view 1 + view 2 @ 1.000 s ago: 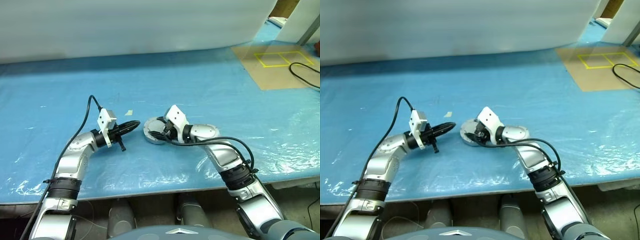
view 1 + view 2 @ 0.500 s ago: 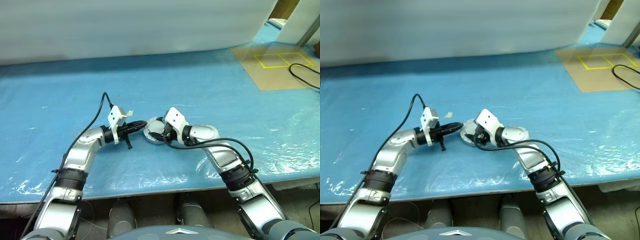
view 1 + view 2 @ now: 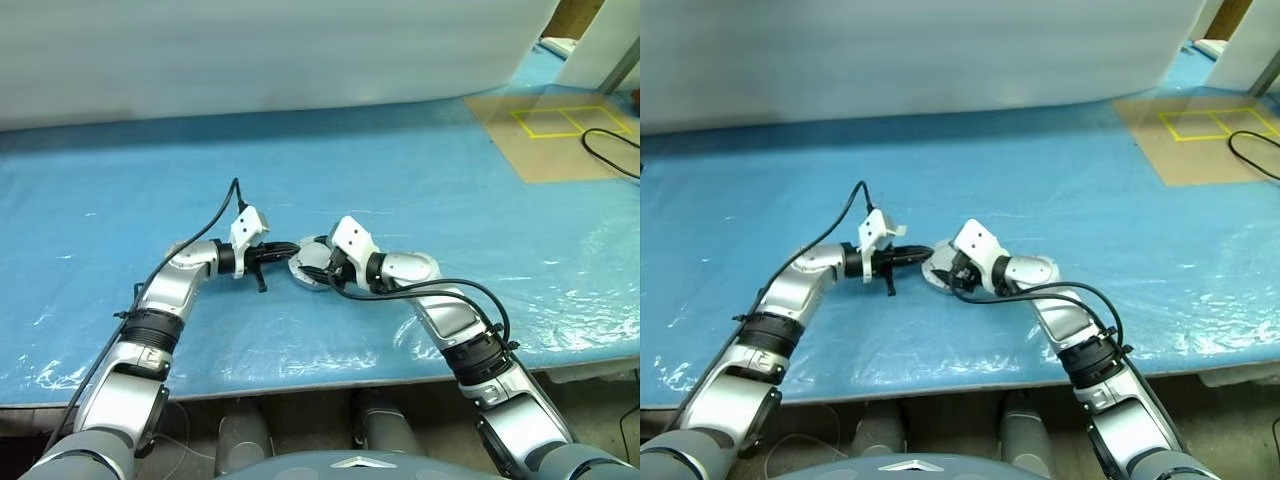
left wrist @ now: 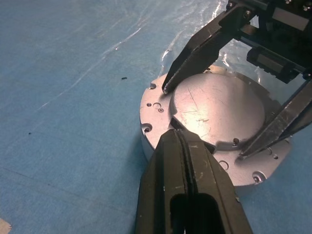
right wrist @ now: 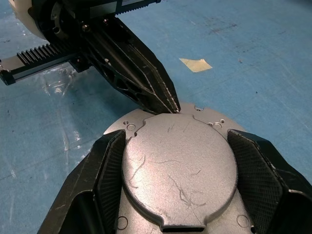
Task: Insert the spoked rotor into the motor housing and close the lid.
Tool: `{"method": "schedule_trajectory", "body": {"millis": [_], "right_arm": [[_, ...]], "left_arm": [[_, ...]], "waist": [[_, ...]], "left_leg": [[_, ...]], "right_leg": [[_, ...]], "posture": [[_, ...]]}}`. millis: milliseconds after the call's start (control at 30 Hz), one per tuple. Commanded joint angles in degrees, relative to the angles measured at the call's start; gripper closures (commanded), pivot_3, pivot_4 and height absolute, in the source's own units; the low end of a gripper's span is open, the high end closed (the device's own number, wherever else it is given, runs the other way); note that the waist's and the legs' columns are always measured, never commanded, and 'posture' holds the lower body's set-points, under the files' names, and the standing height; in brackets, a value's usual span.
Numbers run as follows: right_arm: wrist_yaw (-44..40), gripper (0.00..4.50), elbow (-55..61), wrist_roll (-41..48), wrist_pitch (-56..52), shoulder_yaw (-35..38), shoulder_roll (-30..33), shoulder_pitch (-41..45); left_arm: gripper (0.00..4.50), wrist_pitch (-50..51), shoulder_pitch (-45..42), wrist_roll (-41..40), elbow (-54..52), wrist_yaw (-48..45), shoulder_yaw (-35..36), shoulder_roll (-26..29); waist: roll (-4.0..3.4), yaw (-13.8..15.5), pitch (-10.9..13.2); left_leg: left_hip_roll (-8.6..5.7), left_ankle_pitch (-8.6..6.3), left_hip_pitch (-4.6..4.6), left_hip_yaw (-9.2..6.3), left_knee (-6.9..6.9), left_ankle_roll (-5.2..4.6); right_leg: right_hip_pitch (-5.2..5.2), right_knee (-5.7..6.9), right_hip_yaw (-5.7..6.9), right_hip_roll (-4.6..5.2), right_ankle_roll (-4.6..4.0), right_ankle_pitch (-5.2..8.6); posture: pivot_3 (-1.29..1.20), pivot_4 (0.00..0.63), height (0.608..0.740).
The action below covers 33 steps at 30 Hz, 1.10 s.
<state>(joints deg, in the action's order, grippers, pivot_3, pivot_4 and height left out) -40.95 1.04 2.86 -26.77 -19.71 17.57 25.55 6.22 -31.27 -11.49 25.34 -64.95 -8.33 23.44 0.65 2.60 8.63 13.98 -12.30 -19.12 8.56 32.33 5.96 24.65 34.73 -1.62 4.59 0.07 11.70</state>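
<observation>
Left claw (image 3: 923, 252) beside lid (image 3: 937, 268), right claw (image 3: 945, 272) over it

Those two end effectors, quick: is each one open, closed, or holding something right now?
Left end effector: closed, holding nothing, its tip at the lid's raised middle.
Right end effector: fingers closed on the lid's raised middle, one on each side.

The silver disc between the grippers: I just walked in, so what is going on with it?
The lid lies plain face up on the blue table. The right gripper straddles its raised middle, one finger on each side. The left gripper, shut, rests its tips at the edge of that raised middle, as if pressing the lid home.
</observation>
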Motion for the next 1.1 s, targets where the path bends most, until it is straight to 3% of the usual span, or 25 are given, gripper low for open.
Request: {"method": "schedule_trajectory", "body": {"millis": [33,133,167,267,500,700,933,1100], "right_arm": [[0.9,1.53,-3.1,-0.5,-2.7,0.5,0.5,-1.0],[0.7,1.53,-3.7,0.2,-2.6,1.6,0.5,-0.6],[0.5,0.80,-3.9,0.4,-2.7,1.8,0.5,-0.4],[0.6,0.04,-4.4,0.6,-2.2,2.2,0.4,-0.3],[-1.7,0.04,-1.9,10.0,-6.7,8.7,-2.3,0.0],[-5.6,0.04,0.6,18.2,-12.2,14.6,-1.1,-0.1],[-7.5,0.04,1.0,20.0,-13.1,14.9,1.9,-0.7],[-7.5,0.04,0.7,23.9,-23.1,15.2,2.9,-1.5]], "left_arm": [[4.50,0.3,0.7,1.9,0.4,-2.9,-3.3,0.4],[4.50,-0.1,0.4,2.2,1.0,-2.9,-3.2,0.3],[4.50,-0.2,0.4,2.3,1.1,-2.9,-3.2,0.3],[4.50,-1.2,0.2,2.9,1.6,-2.4,-3.1,0.1],[4.50,-2.0,0.1,3.1,2.1,-2.4,-3.0,-0.1],[4.50,-2.4,0.0,3.2,2.3,-2.4,-2.9,-0.2],[4.50,-3.0,0.0,3.3,2.6,-2.3,-2.9,-0.3],[4.50,-3.6,-0.2,3.2,2.7,-2.1,-2.7,-0.5]], "waist": [[-0.01,0.1,0.0],[-0.01,0.2,0.0],[-0.02,0.2,0.0],[-0.02,0.4,0.0],[-0.03,0.6,0.0],[-0.05,1.0,0.0],[-0.05,1.3,0.0],[-0.05,1.3,0.0]], "left_leg": [[0.00,0.00,0.00,0.00,-0.01,0.00],[-0.02,0.00,-0.01,0.00,-0.01,0.00],[-0.02,0.00,-0.01,0.00,-0.01,0.00],[-0.04,0.00,-0.02,0.00,-0.02,0.00],[-0.04,0.00,-0.09,0.00,-0.11,0.00],[-0.05,0.00,-0.26,0.00,-0.24,0.02],[-0.03,0.00,-0.52,-0.02,-0.27,0.02],[-0.03,0.00,-0.51,-0.02,-0.21,0.02]], "right_leg": [[0.00,0.00,0.00,0.00,0.00,0.00],[0.00,-0.01,0.00,0.02,0.00,0.00],[0.00,-0.01,0.00,0.03,0.00,0.00],[-0.01,-0.01,0.00,0.05,0.01,0.01],[0.02,-0.09,0.02,0.05,0.03,0.03],[0.14,-0.21,0.03,0.03,0.09,0.07],[0.39,-0.15,0.07,0.00,0.09,0.06],[0.38,-0.15,0.05,0.00,0.09,0.07]], "posture": [[0.00,0.150,0.740],[0.00,0.150,0.740],[0.00,0.150,0.740],[0.00,0.150,0.740],[0.00,0.150,0.740],[0.00,0.150,0.740],[0.00,0.150,0.740],[0.00,0.150,0.740]]}}
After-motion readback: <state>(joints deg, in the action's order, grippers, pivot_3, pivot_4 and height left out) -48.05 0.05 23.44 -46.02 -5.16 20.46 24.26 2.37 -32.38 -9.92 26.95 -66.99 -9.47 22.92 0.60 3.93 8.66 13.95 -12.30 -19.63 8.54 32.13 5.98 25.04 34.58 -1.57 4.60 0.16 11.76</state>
